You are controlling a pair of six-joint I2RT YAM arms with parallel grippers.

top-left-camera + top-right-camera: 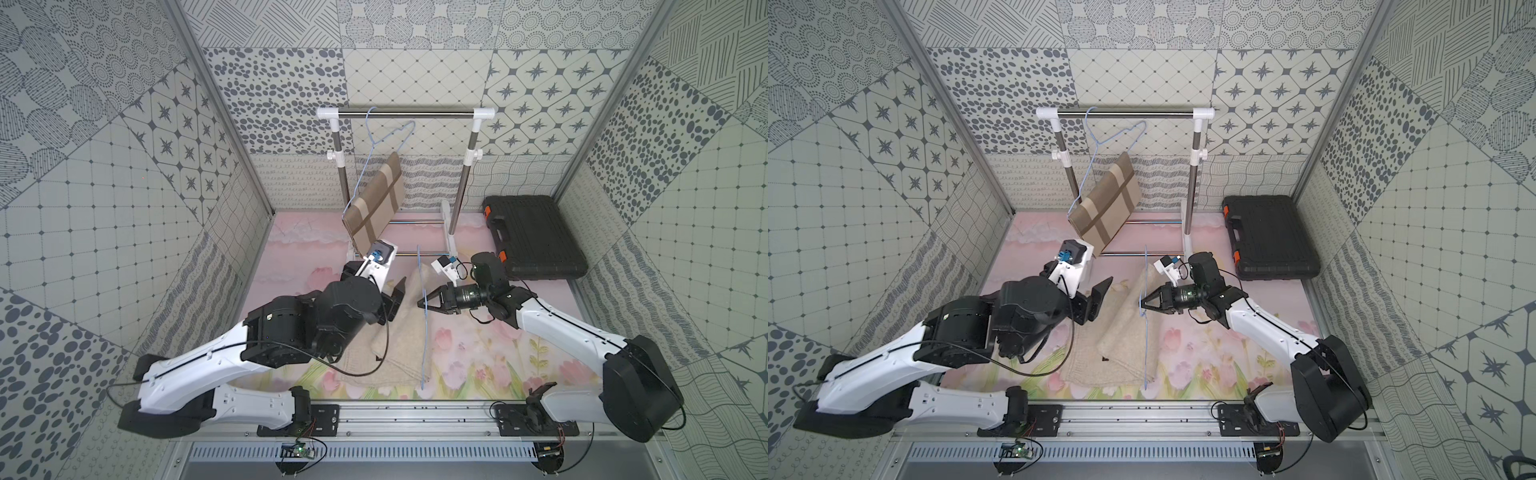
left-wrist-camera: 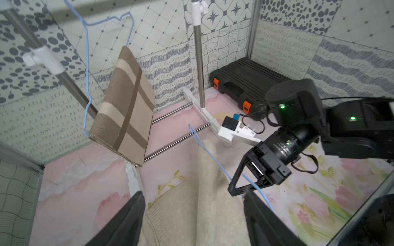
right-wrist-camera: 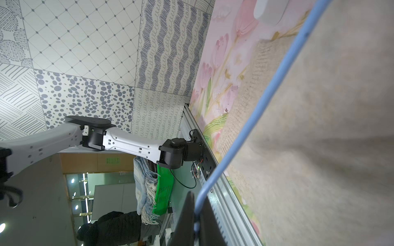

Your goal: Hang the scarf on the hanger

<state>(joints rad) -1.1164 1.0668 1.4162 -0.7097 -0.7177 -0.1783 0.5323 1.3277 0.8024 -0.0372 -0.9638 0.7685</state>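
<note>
In front of the clothes rack, the beige scarf lies loosely folded on the floral mat, not yet hung. The right gripper is clamped on the blue wire hanger, holding it on edge over the scarf, probably so cloth can be fed through it. The left gripper hovers above the scarf with jaws wide, likely readying a pinch. Whether any cloth already passes through the wire, I cannot tell.
</note>
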